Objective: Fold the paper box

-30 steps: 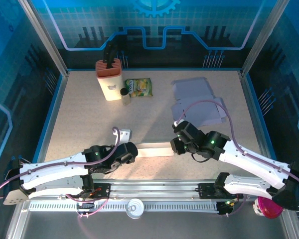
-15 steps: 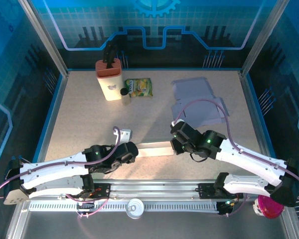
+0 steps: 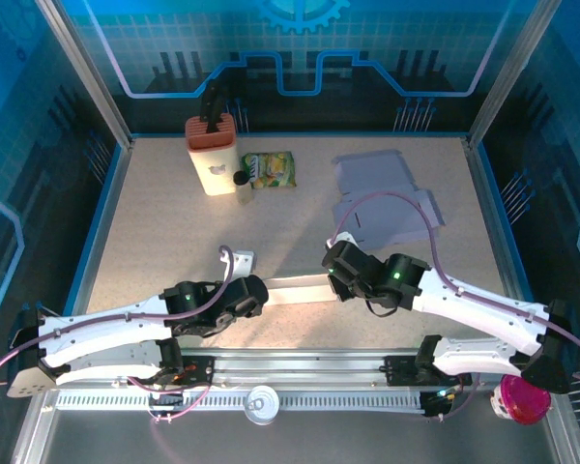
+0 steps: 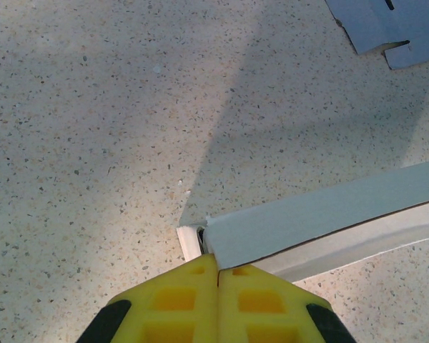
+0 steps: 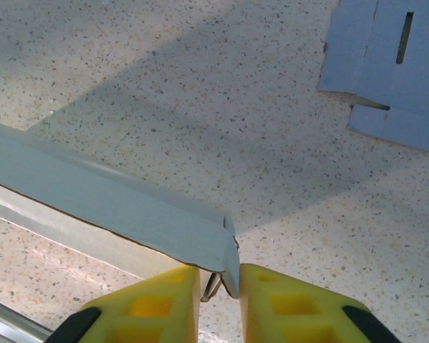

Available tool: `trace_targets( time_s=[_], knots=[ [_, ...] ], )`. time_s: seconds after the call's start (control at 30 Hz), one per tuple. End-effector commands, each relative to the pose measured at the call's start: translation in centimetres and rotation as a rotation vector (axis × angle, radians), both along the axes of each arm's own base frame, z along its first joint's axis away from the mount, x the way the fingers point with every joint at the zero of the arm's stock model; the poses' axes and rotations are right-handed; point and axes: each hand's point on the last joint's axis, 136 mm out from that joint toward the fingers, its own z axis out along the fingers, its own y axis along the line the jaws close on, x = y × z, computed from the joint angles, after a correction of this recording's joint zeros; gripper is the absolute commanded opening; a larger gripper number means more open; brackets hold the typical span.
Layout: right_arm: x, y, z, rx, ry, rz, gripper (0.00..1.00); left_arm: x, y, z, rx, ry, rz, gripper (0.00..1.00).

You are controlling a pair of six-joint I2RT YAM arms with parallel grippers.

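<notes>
A: Delta vs a second ago: the right arm has slid left along the strip, wrist further in. Left arm hasn't budged.
B: Left tool (image 4: 218, 270)?
A: Fingers pressed fully together, tips right at the left end corner of the paper box (image 3: 295, 288). A sliver of paper is nipped between them.
B: Box pose?
A: Long, narrow folded strip held up above the table (image 3: 164, 222) near the front edge. Long axis runs left-right, spanning tool to tool. From the left tool it runs off to the right, and from the right tool off to the left.
B: Right tool (image 5: 219, 275)?
A: Barely open, around the thin wall at the box's right end.
B: Which arm leads?
A: Each sits at its own end, equally near. My read: the next fold works across the long axis with one end pinned. Spare flat sheets (image 3: 382, 198) lie well apart, further back on the right.
</notes>
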Motion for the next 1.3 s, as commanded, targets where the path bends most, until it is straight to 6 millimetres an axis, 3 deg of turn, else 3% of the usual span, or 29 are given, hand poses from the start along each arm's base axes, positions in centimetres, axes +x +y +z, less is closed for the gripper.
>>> trace_targets(
  time_s=[0.0, 0.23, 0.77, 1.27],
  knots=[
    [0.4, -0.4, 1.1, -0.022, -0.04, -0.009, 0.23, -0.8, 0.1, -0.5, 0.023, 0.046, -0.022, 0.0],
    [0.4, 0.0, 0.7, -0.023, -0.032, 0.003, 0.22, -0.8, 0.1, -0.5, 0.024, 0.047, -0.023, 0.0],
    [0.7, 0.8, 0.7, -0.02, -0.027, -0.012, 0.01, -0.8, -0.1, -0.2, 0.021, 0.045, -0.028, 0.0],
    [0.3, 1.8, 1.4, 0.037, 0.049, -0.124, 0.0, -0.9, -0.4, 0.0, -0.001, 0.053, -0.034, 0.0]
  ],
)
